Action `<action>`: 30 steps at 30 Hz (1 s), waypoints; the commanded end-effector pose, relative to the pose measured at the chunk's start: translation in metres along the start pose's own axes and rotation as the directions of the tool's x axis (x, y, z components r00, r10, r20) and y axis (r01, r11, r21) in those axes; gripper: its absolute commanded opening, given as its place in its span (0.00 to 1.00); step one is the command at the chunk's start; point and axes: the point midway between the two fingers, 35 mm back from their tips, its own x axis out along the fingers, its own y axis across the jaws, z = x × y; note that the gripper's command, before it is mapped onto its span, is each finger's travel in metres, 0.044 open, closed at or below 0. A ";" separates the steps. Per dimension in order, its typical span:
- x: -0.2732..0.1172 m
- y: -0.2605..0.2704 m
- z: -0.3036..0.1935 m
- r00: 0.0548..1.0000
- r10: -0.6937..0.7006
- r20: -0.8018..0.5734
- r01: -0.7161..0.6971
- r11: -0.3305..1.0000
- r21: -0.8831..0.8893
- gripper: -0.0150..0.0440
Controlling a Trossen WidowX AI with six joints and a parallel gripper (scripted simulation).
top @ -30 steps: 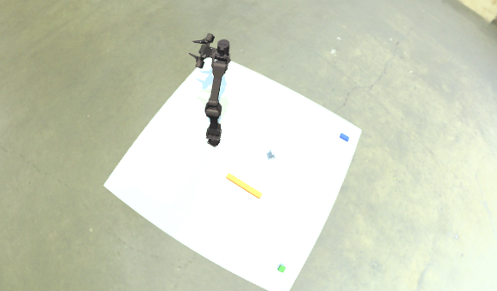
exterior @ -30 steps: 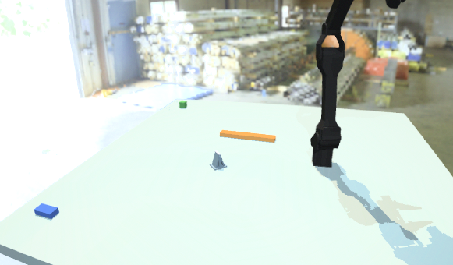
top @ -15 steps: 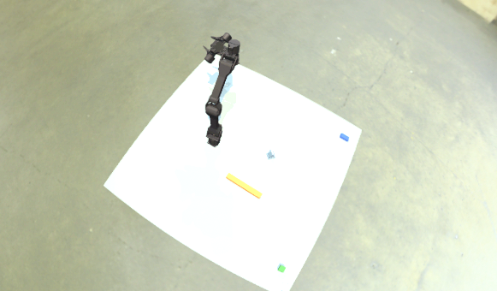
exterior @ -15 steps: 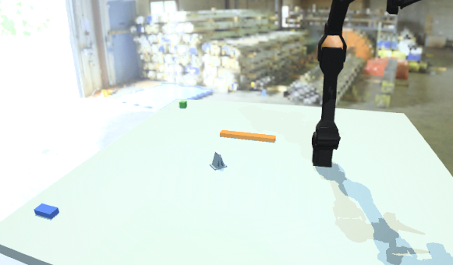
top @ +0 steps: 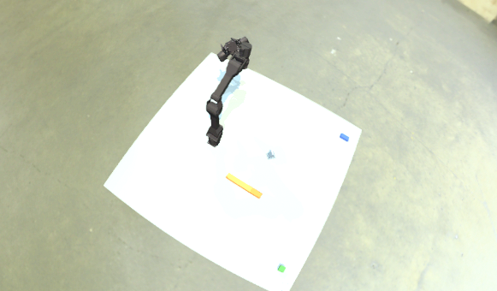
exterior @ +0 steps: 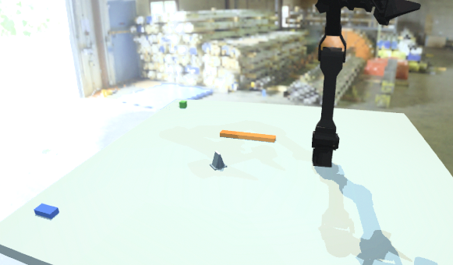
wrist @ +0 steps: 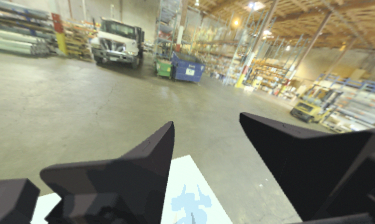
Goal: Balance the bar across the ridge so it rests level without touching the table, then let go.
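Observation:
The orange bar (top: 242,185) (exterior: 248,136) lies flat on the white table (top: 161,171) (exterior: 127,234), with a darker stretch at one end. The small grey ridge (top: 270,154) (exterior: 217,160) stands on the table a short way from the bar, with nothing on it. The bar does not touch the ridge. My gripper (wrist: 206,121) is open and empty, its two dark fingers well apart in the wrist view. It is high up at the far end of the raised arm, near a table corner and far from both bar and ridge.
A blue block (top: 344,137) (exterior: 46,210) lies near one table corner. A green cube (top: 281,268) (exterior: 182,104) sits near another. The arm's base stands on the table to one side of the bar and ridge. The wrist view looks mostly out over the warehouse floor.

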 end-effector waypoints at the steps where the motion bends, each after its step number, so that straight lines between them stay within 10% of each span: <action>1: -0.010 -0.020 -0.020 0.995 -0.080 -0.058 0.082 0.996 0.046 0.79; 30: -0.137 -0.112 -0.168 0.748 -0.460 -0.478 0.633 0.710 0.308 0.79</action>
